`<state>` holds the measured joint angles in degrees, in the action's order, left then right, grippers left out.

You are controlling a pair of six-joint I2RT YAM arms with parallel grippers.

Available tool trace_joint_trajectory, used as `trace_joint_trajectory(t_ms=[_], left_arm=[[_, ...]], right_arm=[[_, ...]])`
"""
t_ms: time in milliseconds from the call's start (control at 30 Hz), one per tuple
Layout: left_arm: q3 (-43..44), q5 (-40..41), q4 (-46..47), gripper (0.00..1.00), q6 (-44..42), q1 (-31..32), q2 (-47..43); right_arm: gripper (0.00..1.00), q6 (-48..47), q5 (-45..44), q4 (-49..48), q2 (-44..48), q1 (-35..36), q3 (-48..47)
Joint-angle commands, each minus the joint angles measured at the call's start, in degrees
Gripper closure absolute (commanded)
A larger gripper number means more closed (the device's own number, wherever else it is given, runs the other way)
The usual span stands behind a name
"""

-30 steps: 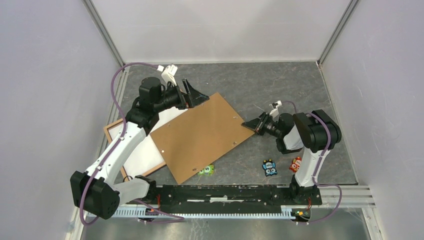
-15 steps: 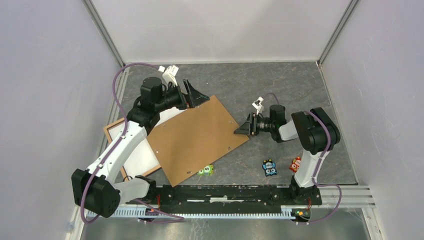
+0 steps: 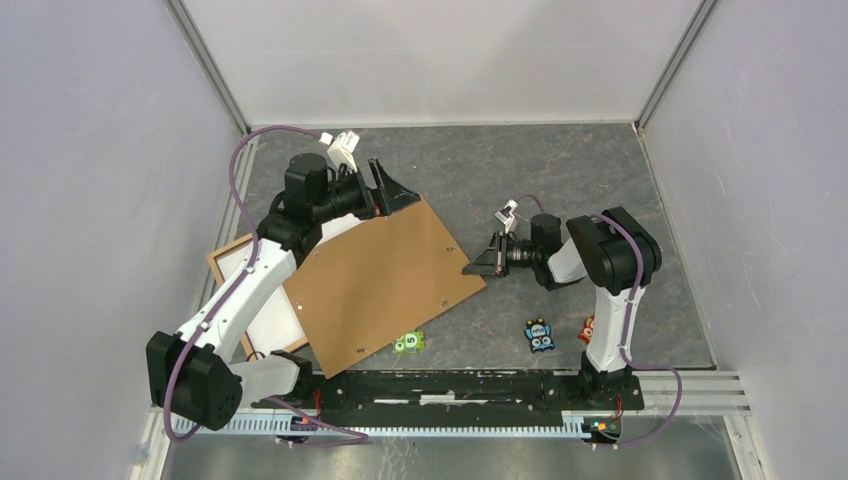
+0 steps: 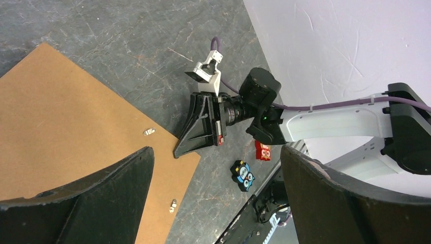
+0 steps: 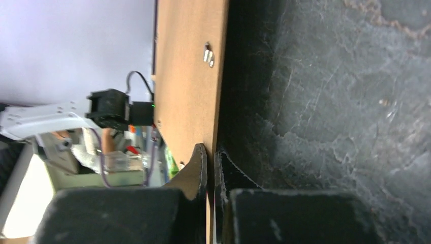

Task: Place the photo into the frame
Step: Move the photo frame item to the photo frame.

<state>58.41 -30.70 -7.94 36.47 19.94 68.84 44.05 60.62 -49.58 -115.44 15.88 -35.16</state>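
The frame (image 3: 225,250) lies at the left, light wood rails up. A white sheet (image 3: 283,320) lies inside it, the photo's plain back; its picture side is hidden. The brown backing board (image 3: 385,280) lies tilted over the frame's right part and covers much of it. My right gripper (image 3: 470,270) is shut on the board's right corner, with the board's edge (image 5: 188,76) between its closed jaws (image 5: 211,150). My left gripper (image 3: 403,198) is open and empty, high above the table. In the left wrist view it (image 4: 216,152) faces the right gripper.
A green toy (image 3: 411,342) lies at the board's near edge. A blue owl toy (image 3: 540,335) and a red one (image 3: 592,328) lie near the right arm's base. White walls close in the grey table on three sides.
My right gripper has moved left with the board's corner in it. The board has slid left, further over the frame. The left arm has barely moved.
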Motion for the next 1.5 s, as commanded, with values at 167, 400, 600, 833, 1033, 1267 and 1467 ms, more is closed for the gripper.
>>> trace_joint_trajectory(t_ms=[167, 400, 600, 833, 1033, 1267, 1467], left_arm=[[0.3, -1.6, 1.6, 0.0, 1.1, -0.4, -0.1], [0.4, -2.0, 1.6, 0.0, 1.3, -0.4, -0.3], [0.5, -2.1, 1.6, 0.0, 1.2, -0.4, -1.1], [0.5, -2.5, 1.6, 0.0, 1.4, -0.4, -1.3], [0.6, -2.7, 1.6, 0.0, 1.5, -0.4, -1.4], [0.5, -3.1, 2.0, 0.0, 1.8, -0.5, -1.9], [0.3, -3.1, 2.1, 0.0, 1.9, -0.5, -1.8]], right_arm=[[1.0, 22.8, -6.0, -32.6, -4.3, -0.3, 1.9], [1.0, 17.8, -10.6, -22.0, -2.1, -0.3, -2.2], [1.0, 12.5, -11.7, -9.3, -2.1, 1.2, -10.1], [1.0, 6.0, -13.7, 3.8, -3.4, 4.2, -19.4], [1.0, 3.8, -14.5, 9.9, -5.3, 6.6, -26.3], [1.0, 4.5, -12.5, 9.6, -7.0, 8.5, -29.4], [1.0, 3.5, -10.1, 11.1, -6.8, 8.0, -30.0]])
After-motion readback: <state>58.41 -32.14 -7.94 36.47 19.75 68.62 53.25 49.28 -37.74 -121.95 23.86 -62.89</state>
